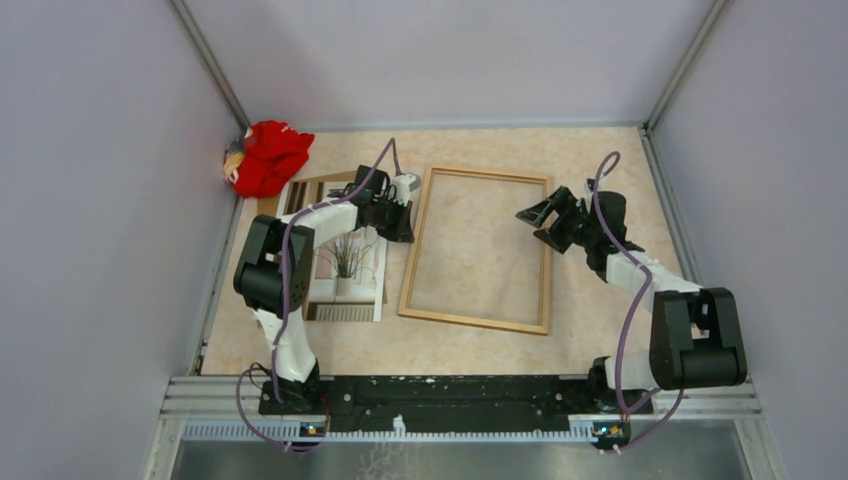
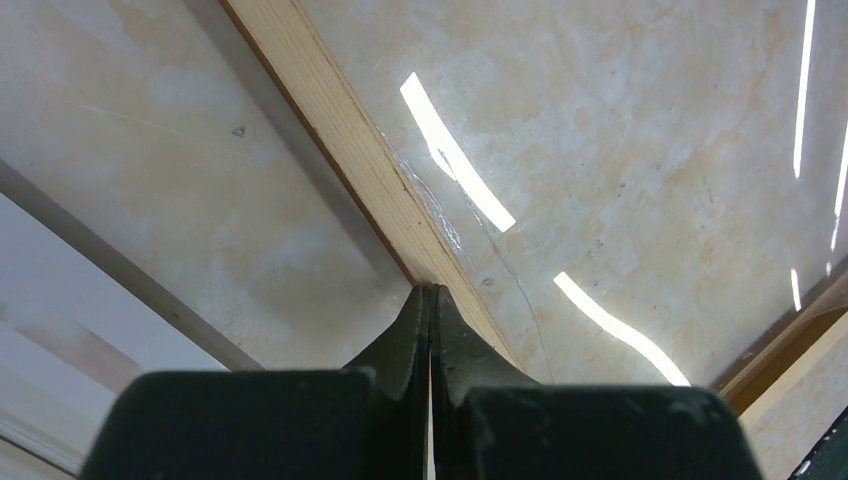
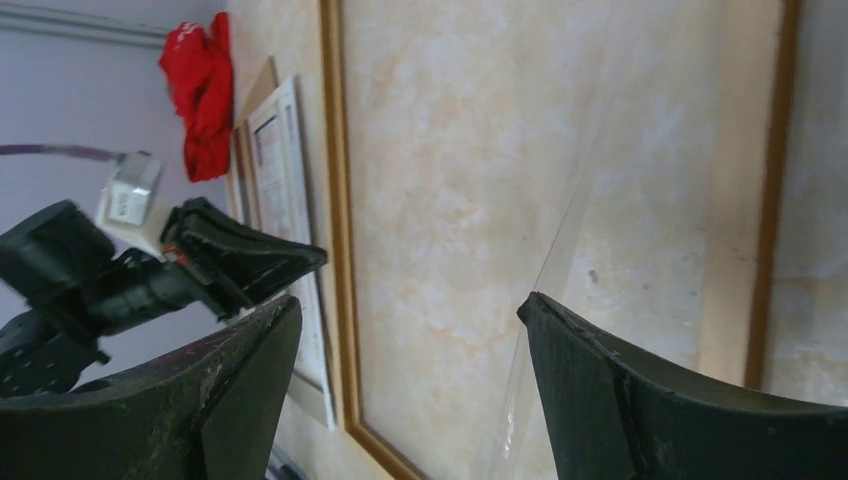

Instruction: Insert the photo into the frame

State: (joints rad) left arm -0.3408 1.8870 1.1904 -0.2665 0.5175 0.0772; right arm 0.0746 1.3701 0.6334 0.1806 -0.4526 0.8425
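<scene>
The frame [image 1: 476, 250] lies flat mid-table, golden-brown, with bare table showing inside it. The photo [image 1: 345, 270] lies picture-up to its left on a brown cardboard board [image 1: 268, 206], partly under my left arm. My left gripper [image 1: 405, 232] is shut, its tips [image 2: 432, 292] at the outer edge of the frame's left moulding [image 2: 350, 140]. A clear sheet's edge [image 2: 445, 205] runs close by; I cannot tell whether it is pinched. My right gripper [image 1: 533, 226] is open and empty [image 3: 410, 300], above the frame's right side. The right wrist view shows the frame [image 3: 335, 150], the photo [image 3: 285, 180] and the clear sheet's edge [image 3: 560, 250].
A red cloth [image 1: 265, 157] is bunched in the far left corner and also shows in the right wrist view [image 3: 205, 90]. Grey walls close in the table on the left, back and right. The arms' base rail [image 1: 450, 395] runs along the near edge.
</scene>
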